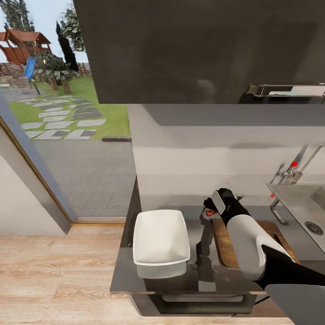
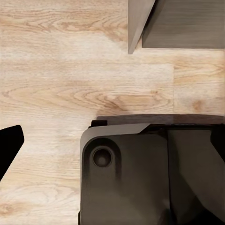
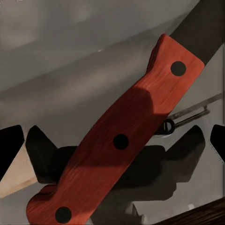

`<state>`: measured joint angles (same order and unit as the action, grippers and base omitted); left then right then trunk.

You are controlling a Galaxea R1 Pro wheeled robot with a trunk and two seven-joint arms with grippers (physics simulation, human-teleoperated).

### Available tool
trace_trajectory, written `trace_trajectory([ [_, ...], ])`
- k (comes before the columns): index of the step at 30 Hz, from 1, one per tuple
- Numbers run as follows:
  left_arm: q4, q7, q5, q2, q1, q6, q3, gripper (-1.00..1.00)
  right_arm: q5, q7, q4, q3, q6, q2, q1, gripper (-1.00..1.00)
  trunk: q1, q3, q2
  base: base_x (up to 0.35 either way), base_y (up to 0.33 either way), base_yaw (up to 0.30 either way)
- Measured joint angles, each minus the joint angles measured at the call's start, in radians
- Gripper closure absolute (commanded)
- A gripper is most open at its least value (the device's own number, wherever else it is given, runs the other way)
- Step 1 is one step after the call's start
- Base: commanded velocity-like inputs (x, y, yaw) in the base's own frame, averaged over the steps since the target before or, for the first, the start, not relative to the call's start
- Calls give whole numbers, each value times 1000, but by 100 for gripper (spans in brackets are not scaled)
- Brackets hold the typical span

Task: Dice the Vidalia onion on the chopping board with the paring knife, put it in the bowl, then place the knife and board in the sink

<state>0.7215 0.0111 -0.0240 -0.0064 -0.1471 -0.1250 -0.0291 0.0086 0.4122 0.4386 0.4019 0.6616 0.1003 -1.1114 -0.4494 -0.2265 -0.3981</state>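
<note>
On the smooth grey countertop (image 1: pixel 198 271) the shallow white square bowl (image 1: pixel 160 238) stands to the left of the right gripper (image 1: pixel 210 208), near it but apart, and nothing is seen inside the bowl. The bowl sits close to the left end of the counter, and beyond this edge there is the light wooden floor (image 1: pixel 49 271) and a big glass window (image 1: pixel 58 126) looking at a garden. Between the bowl and the gripper a strip of bare counter stays free. The right gripper is at the far left corner of the rectangular dark brown wooden chopping board (image 1: pixel 228 246), and the white and black right arm (image 1: pixel 253 243) lies over the board and hides much of it. In the right wrist view the red handle of the small paring knife (image 3: pixel 117 140) with three dark rivets crosses between the two black fingertips (image 3: pixel 10 147); whether they press on it I cannot tell. To the right of the gripper is the grey steel sink (image 1: pixel 307 212) with round drain and chrome tap (image 1: pixel 300 164); the part of the basin that shows has nothing in it. A dark wall cabinet (image 1: pixel 198 49) hangs above. The left wrist view shows the floor and the robot's dark base (image 2: pixel 140 178).
</note>
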Motion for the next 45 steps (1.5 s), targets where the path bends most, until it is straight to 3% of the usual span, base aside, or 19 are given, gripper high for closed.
trace_trajectory([
  [12,-1,0,0,0,0,1,0,-100,0,-2,0,0,0,-5,0,-100,0,0,0,0,0,0],
  [13,-1,0,0,0,0,1,0,-100,0,-2,0,0,0,-5,0,100,0,0,0,0,0,0],
  [35,1,0,-1,-2,0,1,-2,-100,0,-3,-1,-1,3,-2,-1,100,0,1,0,0,0,0],
  [45,0,0,0,-2,0,1,-2,-100,-1,-3,0,-2,3,4,0,100,0,14,0,0,0,0],
])
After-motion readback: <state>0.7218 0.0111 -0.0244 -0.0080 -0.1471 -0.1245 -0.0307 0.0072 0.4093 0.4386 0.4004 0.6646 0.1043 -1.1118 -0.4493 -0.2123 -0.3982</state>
